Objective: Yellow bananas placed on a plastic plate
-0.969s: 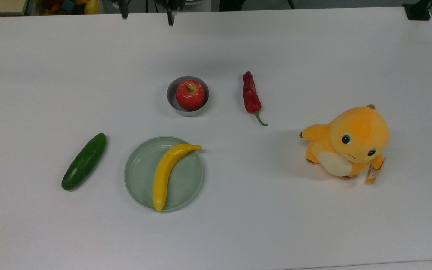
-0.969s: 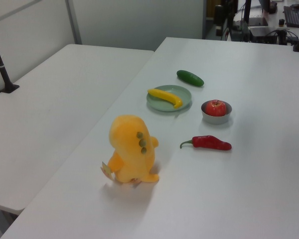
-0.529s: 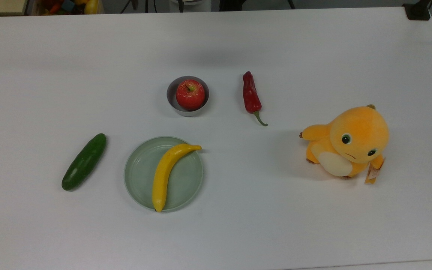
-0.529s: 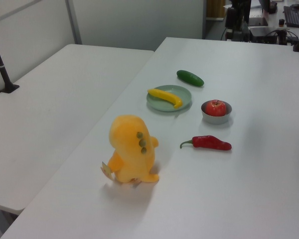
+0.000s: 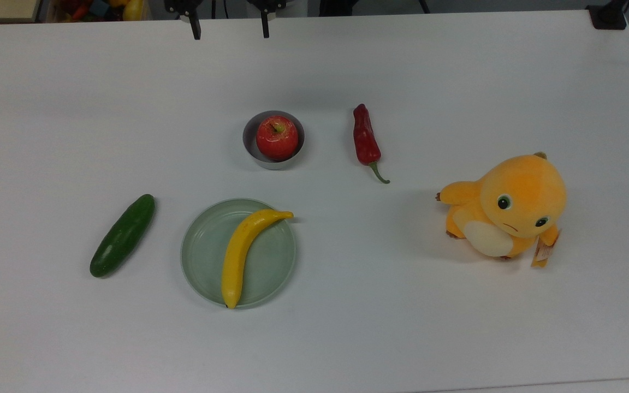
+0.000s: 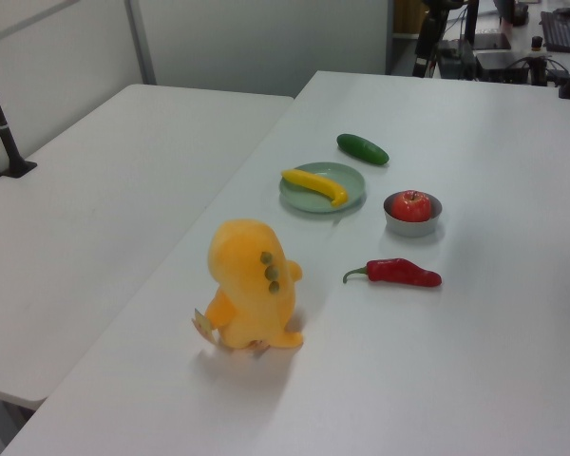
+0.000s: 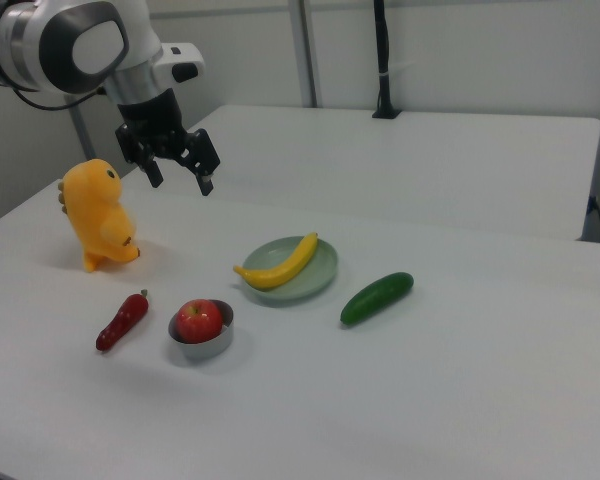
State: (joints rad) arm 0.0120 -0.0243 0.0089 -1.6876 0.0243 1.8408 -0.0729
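The yellow banana (image 5: 241, 251) lies across the pale mint-green plastic plate (image 5: 208, 251), its stem poking over the rim toward the top view's upper right. It also rests on the plate (image 7: 318, 278) as the banana (image 7: 280, 267) in the right view, and as the banana (image 6: 315, 183) on the plate (image 6: 352, 180) in the left view. My gripper (image 7: 182, 181) hangs open and empty high above the table, well apart from the plate. At the top view's upper edge, the gripper (image 5: 231, 30) shows its two dark fingertips (image 5: 197, 30) spread wide.
A dark green cucumber (image 5: 122, 236) lies at the top view's left of the plate. A red apple (image 5: 277, 137) sits in a small grey bowl (image 5: 249, 141) behind the plate. A red chili pepper (image 5: 365, 141) and an orange plush toy (image 5: 508, 210) lie further to the top view's right.
The fingertips showed at the top view's upper edge earlier and now show there again, slightly further right. The banana, the plate and the other objects have not moved.
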